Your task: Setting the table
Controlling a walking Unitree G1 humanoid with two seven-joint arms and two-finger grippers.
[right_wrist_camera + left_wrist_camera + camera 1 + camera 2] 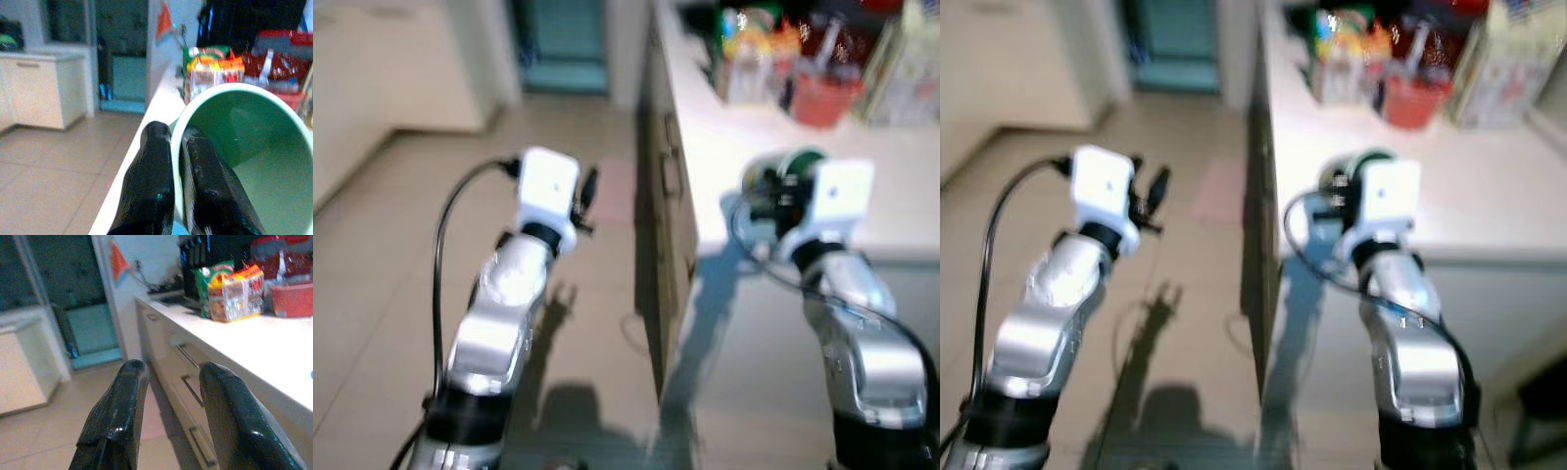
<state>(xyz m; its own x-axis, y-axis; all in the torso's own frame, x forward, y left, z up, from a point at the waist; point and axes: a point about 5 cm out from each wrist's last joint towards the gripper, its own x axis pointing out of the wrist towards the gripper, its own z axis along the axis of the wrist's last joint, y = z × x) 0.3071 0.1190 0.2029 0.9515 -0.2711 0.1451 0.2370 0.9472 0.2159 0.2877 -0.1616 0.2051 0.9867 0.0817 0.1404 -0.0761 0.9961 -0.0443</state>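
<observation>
The two silver arms are seen nearest, reaching forward from the bottom of the head views, which are blurred. The left gripper (168, 396) is held out over the tiled floor (401, 245), in the aisle beside the counter; its two black fingers (117, 416) are parted with a clear gap between them, and nothing is held. The right gripper (177, 147) is raised at the near edge of the white counter (901, 196). Its fingers are pinched on the rim of a green bowl (249, 147), with one finger seen outside the white rim and the other inside it. The bowl is tipped so that its green inside is turned toward the wrist camera; in the head view it (793, 162) is seen just ahead of the right wrist, over the counter's near part. Whether the bowl is touching the counter top cannot be told.

Below the counter, drawer fronts with metal handles (188, 355) are seen along the aisle. Farther along the counter top, a red container (822, 98) is standing, and beside it colourful snack packets (230, 291) are gathered toward the back. At the far end of the aisle, a teal doorway (563, 44) is seen, with a pale cabinet (41, 90) to its left.
</observation>
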